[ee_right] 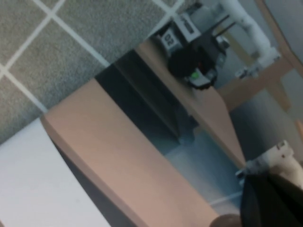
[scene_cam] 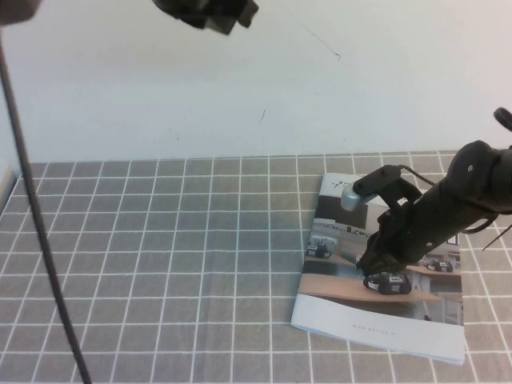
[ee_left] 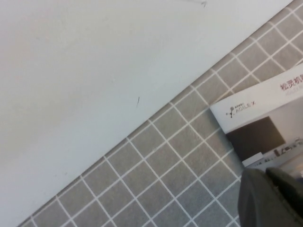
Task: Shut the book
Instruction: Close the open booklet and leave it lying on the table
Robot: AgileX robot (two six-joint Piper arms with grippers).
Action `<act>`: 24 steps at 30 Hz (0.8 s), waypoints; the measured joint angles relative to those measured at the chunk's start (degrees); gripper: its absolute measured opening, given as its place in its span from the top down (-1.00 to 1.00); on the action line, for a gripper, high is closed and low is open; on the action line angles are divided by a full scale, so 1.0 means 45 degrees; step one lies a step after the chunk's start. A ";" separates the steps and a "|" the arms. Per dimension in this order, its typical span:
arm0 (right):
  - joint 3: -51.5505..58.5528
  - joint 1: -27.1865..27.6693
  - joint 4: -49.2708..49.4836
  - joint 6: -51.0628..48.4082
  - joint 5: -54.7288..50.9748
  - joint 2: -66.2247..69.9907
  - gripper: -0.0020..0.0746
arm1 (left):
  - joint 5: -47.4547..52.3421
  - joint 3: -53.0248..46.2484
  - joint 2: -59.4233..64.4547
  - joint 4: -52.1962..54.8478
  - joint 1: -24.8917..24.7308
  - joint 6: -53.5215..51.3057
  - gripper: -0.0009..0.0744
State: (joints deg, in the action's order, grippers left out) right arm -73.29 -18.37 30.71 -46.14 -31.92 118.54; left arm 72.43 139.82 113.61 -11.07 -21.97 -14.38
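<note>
The book lies shut and flat on the grey checked cloth at the right, its photo cover facing up. My right gripper rests tip-down on the middle of that cover, shut, with nothing held. In the right wrist view the printed cover fills most of the picture and the right gripper shows as one dark mass. My left gripper is shut and empty, held high in the air. The book's white far corner lies below and beyond it.
The left arm hangs at the top of the high view, and a black cable runs down the left side. A white wall bounds the table's far edge. Bare checked cloth stretches left of the book.
</note>
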 joint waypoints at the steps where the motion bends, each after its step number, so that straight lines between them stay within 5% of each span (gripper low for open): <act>1: -0.0032 0.0000 0.0007 0.0000 -0.0026 0.0005 0.95 | 0.0001 0.0000 -0.0229 0.0000 0.0000 -0.0031 0.99; 9: -0.0060 0.0000 -0.0946 0.0031 -0.0330 -0.0703 0.95 | 0.0001 0.0020 -0.1916 0.0784 0.0000 -0.0331 0.99; 24: 0.0042 0.0000 -0.7405 0.3877 -0.2844 -0.9061 0.95 | 0.0001 -0.0430 -0.4895 0.3030 0.0000 -0.0114 0.99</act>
State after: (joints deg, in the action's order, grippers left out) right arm -73.10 -18.37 -2.61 -28.69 -44.72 77.76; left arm 72.44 137.89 91.59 2.56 -21.97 -14.89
